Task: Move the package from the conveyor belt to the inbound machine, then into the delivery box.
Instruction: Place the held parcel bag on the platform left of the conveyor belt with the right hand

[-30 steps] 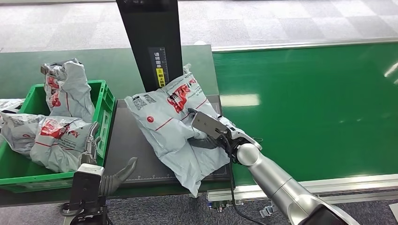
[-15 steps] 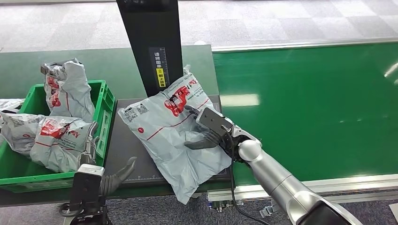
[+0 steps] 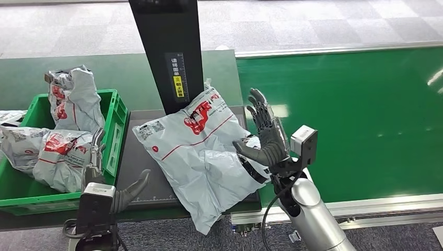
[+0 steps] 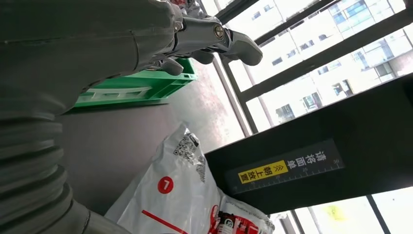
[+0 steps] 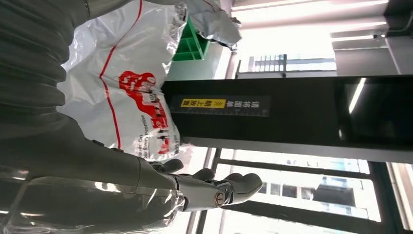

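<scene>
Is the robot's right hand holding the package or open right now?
Open. The right hand is raised beside the package, fingers spread, gripping nothing; the package lies flat on the dark platform.

A dark machine platform carries one grey package.

Grey robot hand open, holding nothing, thumb out. Just beyond, white package with red print and red line. Behind it, black post with yellow label. Green crate farther off.
</scene>
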{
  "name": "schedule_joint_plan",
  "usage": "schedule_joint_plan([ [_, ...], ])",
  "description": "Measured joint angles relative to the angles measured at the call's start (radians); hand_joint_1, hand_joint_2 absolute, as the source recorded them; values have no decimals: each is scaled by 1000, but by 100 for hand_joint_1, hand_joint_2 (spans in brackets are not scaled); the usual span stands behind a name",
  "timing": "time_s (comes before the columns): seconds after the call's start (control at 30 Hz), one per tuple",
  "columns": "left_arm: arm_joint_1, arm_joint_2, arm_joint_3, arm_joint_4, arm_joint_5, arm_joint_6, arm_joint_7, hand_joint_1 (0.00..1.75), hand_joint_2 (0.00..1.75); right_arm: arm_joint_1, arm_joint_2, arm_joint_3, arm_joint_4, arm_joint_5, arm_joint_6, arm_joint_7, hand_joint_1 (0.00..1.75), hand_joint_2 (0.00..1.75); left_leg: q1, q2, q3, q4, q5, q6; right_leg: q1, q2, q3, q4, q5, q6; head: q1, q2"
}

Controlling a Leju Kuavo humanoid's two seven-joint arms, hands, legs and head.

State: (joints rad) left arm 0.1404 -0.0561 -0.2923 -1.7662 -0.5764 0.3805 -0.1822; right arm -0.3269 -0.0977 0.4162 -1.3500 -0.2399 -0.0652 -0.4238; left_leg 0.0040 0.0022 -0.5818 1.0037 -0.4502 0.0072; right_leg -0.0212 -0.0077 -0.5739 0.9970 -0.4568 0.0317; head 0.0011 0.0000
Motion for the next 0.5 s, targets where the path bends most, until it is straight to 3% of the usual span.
schedule_joint_plan([
  [0.27, -17, 4, -16, 2, -33, -62, 8, 0, 175, 89, 9, -64, -116, -3, 4, -11, 0, 175, 0, 0, 1, 0, 0, 0, 0, 0, 0, 0, 0, 0, 0, 0],
  [0.5, -83, 10, -157, 85, -186, -237, 55, 0, 175, 188, 62, -137, -206, -7, 74, -22, 0, 175, 0, 0, 0, 0, 0, 0, 0, 0, -1, 0, 0, 0, 0, 0],
])
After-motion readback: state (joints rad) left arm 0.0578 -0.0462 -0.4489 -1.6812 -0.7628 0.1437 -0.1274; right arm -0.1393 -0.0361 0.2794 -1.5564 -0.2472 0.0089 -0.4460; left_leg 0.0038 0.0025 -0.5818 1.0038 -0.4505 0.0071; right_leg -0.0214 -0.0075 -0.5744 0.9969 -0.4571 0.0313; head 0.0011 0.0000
